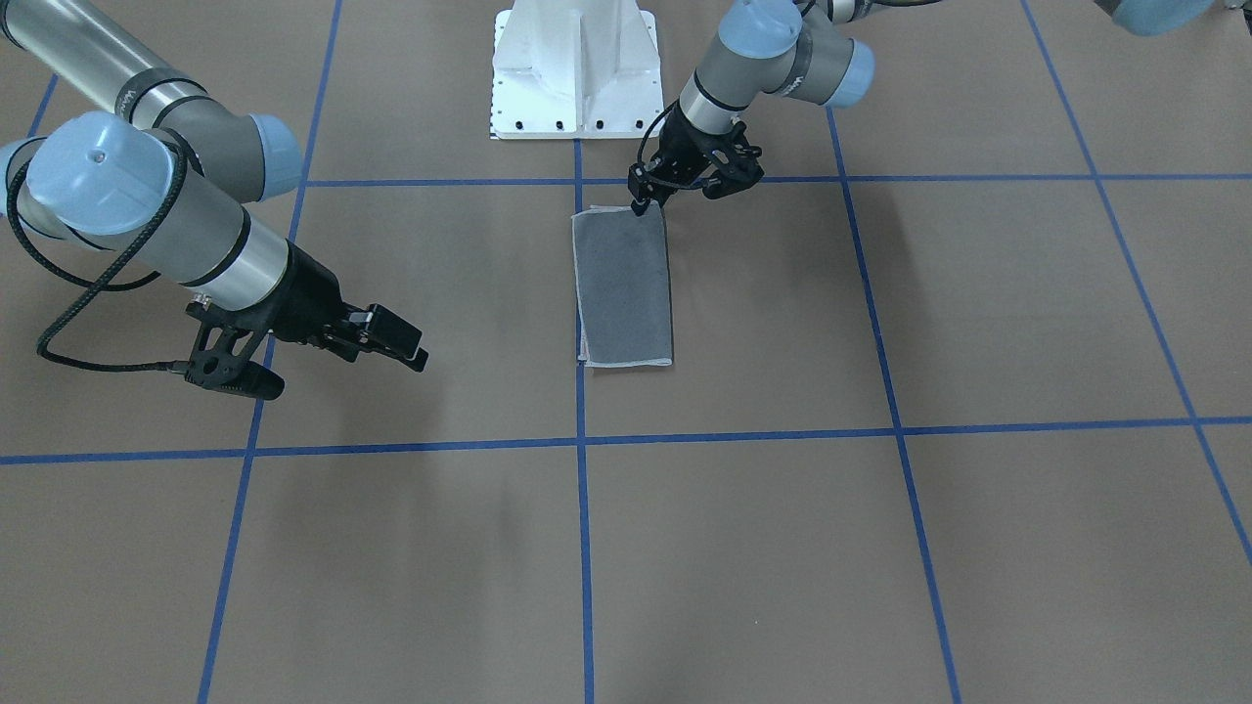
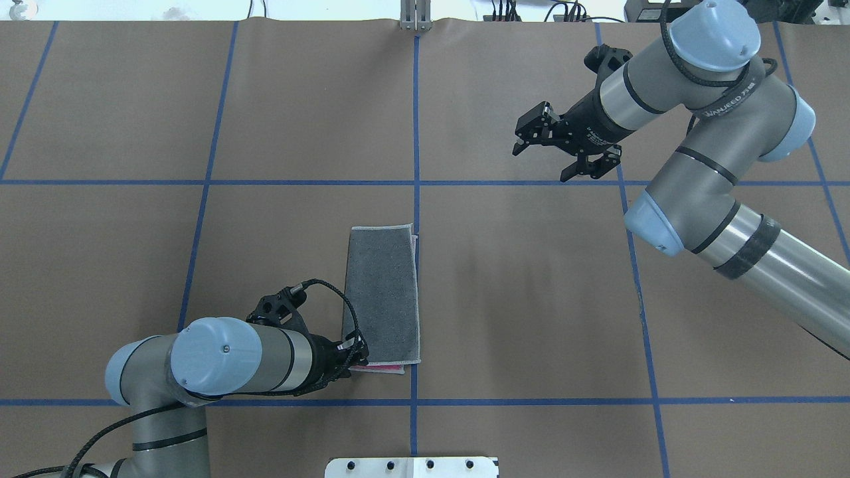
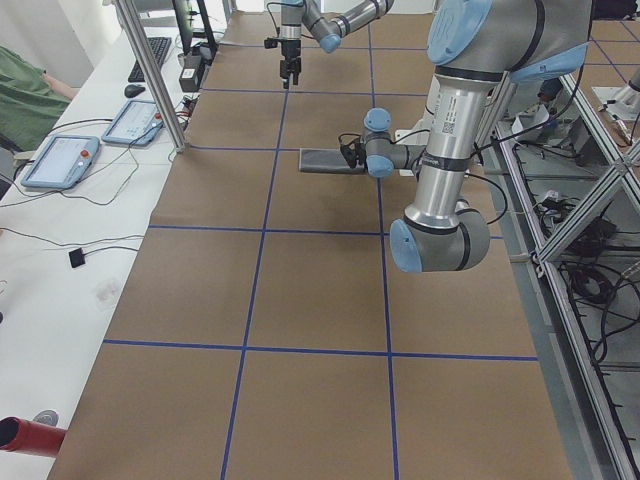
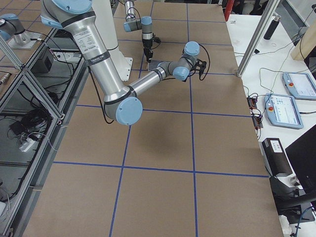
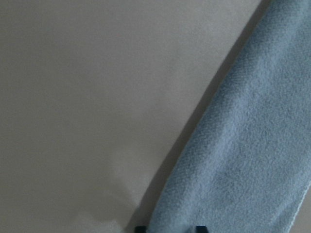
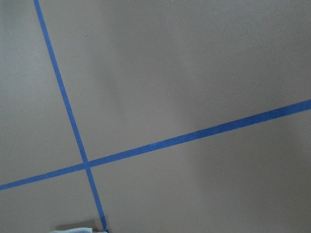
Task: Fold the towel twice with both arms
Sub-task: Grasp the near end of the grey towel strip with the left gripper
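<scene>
The towel [image 1: 623, 288] [image 2: 384, 292] lies on the brown table, folded into a narrow strip with its dark grey face up. A pink sliver [image 2: 380, 367] shows at the end nearest the robot. My left gripper [image 1: 643, 206] [image 2: 357, 360] reaches low to that end's corner. In the left wrist view the towel's edge [image 5: 243, 160] runs down between the two fingertips, and it is still closing on the cloth, about a third open. My right gripper [image 1: 344, 370] [image 2: 539, 164] hangs open above bare table, well away from the towel and holding nothing.
Blue tape lines [image 1: 579, 440] divide the brown table into squares. The white pedestal base [image 1: 575, 68] stands just behind the towel's near end. A side desk with tablets [image 3: 60, 160] runs along the far edge, where a green sleeve [image 3: 20, 95] shows.
</scene>
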